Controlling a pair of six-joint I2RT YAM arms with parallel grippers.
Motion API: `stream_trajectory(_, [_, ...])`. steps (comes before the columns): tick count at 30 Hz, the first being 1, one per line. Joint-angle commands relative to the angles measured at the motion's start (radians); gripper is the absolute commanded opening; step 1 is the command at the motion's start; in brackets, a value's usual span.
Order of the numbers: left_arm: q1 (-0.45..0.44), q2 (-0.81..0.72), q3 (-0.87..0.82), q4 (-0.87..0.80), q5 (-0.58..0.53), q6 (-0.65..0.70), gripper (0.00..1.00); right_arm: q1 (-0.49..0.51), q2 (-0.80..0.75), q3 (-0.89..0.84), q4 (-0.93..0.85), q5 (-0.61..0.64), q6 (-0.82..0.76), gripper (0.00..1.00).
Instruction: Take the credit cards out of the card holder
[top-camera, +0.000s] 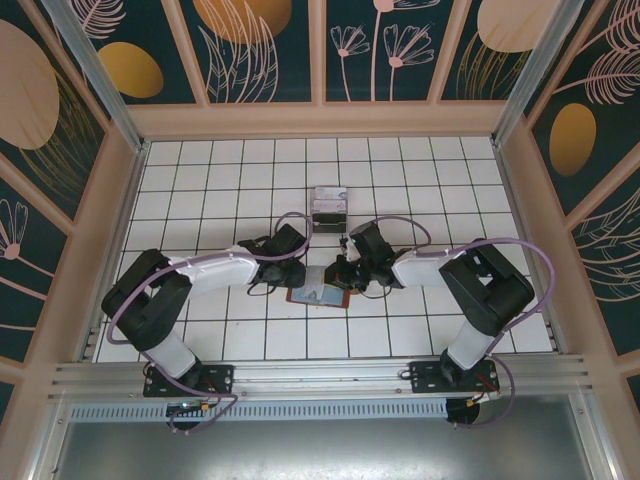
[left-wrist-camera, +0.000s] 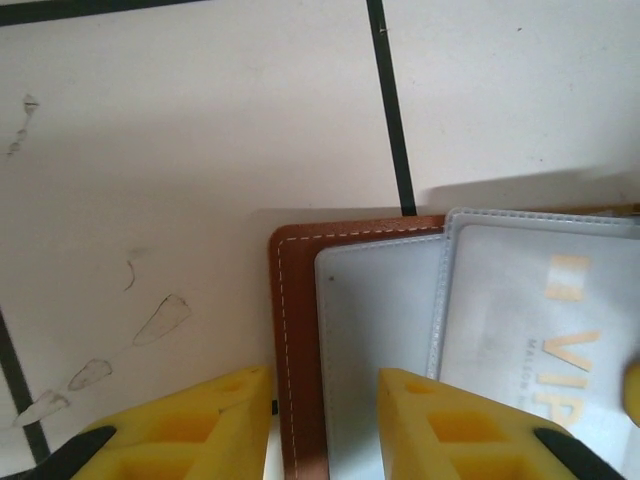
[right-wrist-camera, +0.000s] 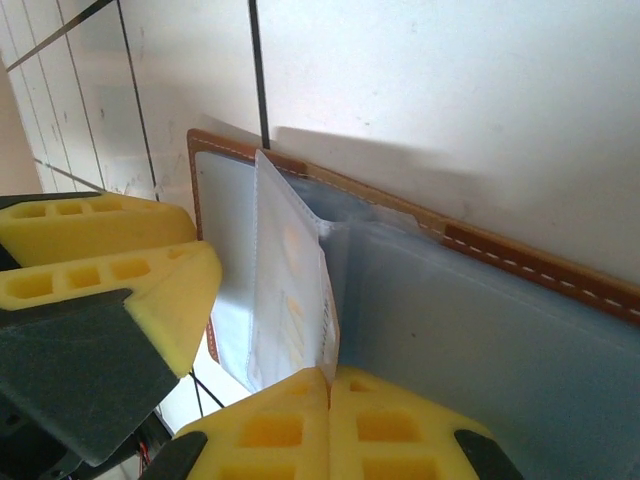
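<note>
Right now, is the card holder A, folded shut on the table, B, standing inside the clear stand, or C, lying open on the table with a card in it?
C: the card holder lies open on the table, with a VIP card inside its clear pocket.

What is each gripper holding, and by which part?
The right gripper pinches the clear sleeve of the card holder by its free edge; left gripper, jaws apart, grips nothing.

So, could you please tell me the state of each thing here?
Wallet: open, lying flat.
VIP sleeve: raised, pinched at its edge.
Pale card: lying on Wallet.
Left gripper: open, astride Wallet edge.
Right gripper: shut on VIP sleeve.
Stand: upright.
</note>
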Motion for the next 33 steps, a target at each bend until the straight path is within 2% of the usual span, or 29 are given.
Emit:
stream_trajectory(1, [0.004,-0.051,-0.005,-0.001,0.021,-0.024,0.34,0.001,0.046,0.011,0.010,-0.014,-0.053,0.06])
stream_trajectory(5, [0.013,-0.054,-0.013,0.011,0.046,-0.025,0.34,0.000,0.083,0.044,-0.043,-0.013,-0.094,0.07])
stream_trajectory(11, [0.016,-0.034,-0.022,0.031,0.089,-0.018,0.32,0.001,0.121,0.063,-0.074,-0.024,-0.103,0.15])
stream_trajectory(24, [0.018,0.014,-0.028,0.018,0.070,-0.009,0.24,0.003,0.114,0.074,-0.088,-0.022,-0.094,0.15])
stream_trajectory(33, [0.018,0.040,-0.034,0.008,0.062,0.003,0.23,0.007,0.105,0.081,-0.103,-0.017,-0.089,0.14])
